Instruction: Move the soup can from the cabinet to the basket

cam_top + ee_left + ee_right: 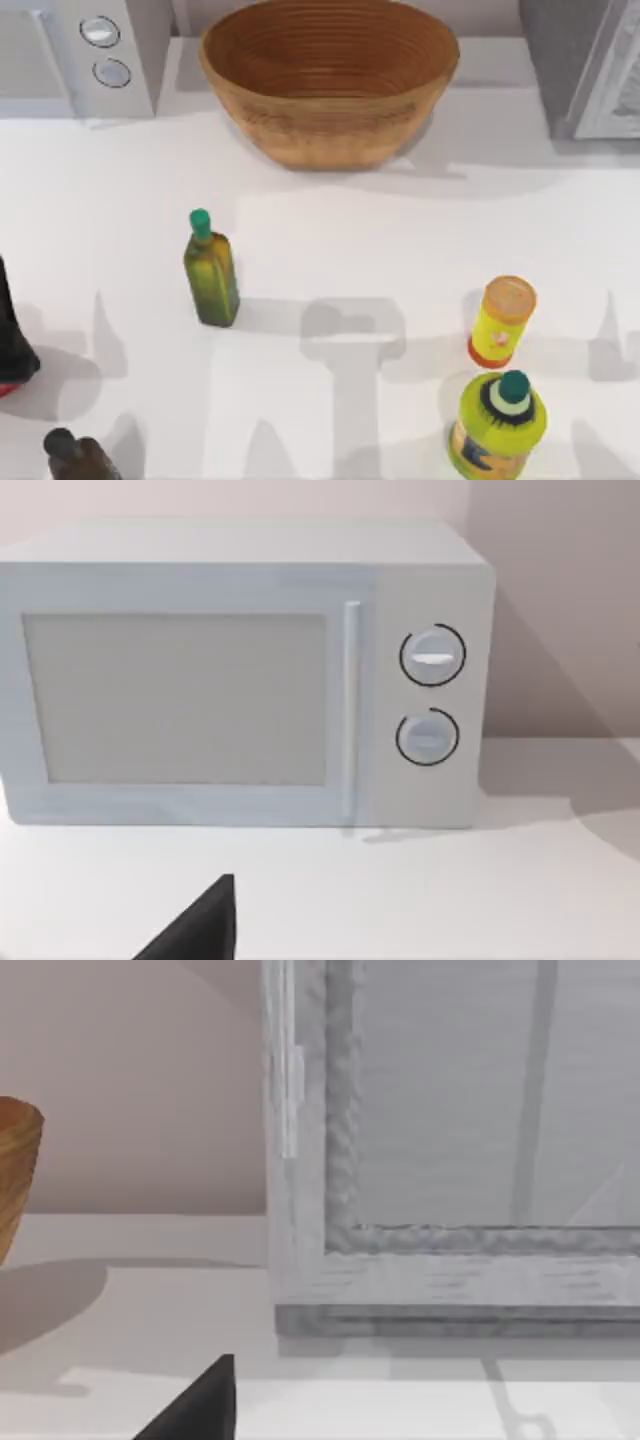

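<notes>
Top view: white tabletop, basket at the back centre, upright and with nothing in its ribbed bowl. Cabinet at back right corner, white-framed door facing left-front, looks shut. White microwave with two dials at back left. Green bottle stands left of centre, well apart from the basket. Yellow orange-lidded canister at right front, just behind a yellow jar with green cap. Dark bottle at front left corner; a black object at the left edge, can't tell what. Left wrist view: faces the microwave front, door closed; a dark pincer finger pokes in at the edge, pincer state cannot tell. Right wrist view: close on the cabinet door's lower frame, basket edge to one side; one dark finger in view, cannot tell open or closed.
</notes>
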Motion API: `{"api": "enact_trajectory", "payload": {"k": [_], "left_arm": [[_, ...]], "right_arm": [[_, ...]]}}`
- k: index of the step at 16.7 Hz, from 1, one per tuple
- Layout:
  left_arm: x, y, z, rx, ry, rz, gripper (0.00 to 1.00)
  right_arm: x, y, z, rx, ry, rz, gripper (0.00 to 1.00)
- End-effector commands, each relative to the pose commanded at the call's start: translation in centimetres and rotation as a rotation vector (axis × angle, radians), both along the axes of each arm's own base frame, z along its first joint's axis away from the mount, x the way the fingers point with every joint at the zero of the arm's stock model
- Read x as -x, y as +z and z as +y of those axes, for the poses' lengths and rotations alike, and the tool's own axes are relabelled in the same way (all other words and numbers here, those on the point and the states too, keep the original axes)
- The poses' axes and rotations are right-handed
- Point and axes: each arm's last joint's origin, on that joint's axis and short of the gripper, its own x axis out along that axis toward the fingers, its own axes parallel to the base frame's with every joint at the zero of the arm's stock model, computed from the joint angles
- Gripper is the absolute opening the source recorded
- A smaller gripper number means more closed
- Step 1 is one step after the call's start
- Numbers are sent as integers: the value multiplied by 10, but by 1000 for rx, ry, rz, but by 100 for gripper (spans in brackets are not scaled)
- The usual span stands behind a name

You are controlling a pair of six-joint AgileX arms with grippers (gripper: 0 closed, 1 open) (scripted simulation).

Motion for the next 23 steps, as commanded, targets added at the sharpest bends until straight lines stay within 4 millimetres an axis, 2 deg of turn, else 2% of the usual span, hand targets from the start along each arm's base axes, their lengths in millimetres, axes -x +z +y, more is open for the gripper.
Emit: {"api": "enact_trajectory", "payload": {"k": [2, 4, 7, 9, 12, 18, 20, 23], "left_arm": [[0, 0, 0, 0, 0, 0, 100], [0, 0, 0, 0, 0, 0, 100], [0, 0, 0, 0, 0, 0, 100], [0, 0, 0, 0, 0, 0, 100], [0, 0, 0, 0, 0, 0, 100], [0, 0, 0, 0, 0, 0, 100], [0, 0, 0, 0, 0, 0, 100], [0, 0, 0, 0, 0, 0, 100]], "right_arm": [[0, 0, 0, 0, 0, 0, 100], [0, 8, 0, 0, -5, 1, 100], [0, 41, 1, -1, -10, 6, 100], [-3, 75, 3, 0, -10, 9, 100], [-15, 138, 7, 1, -5, 12, 100], [-65, 264, 21, 1, 4, -1, 100], [-87, 295, 28, 1, 4, -5, 100], [-119, 327, 37, 1, 2, -2, 100]]}}
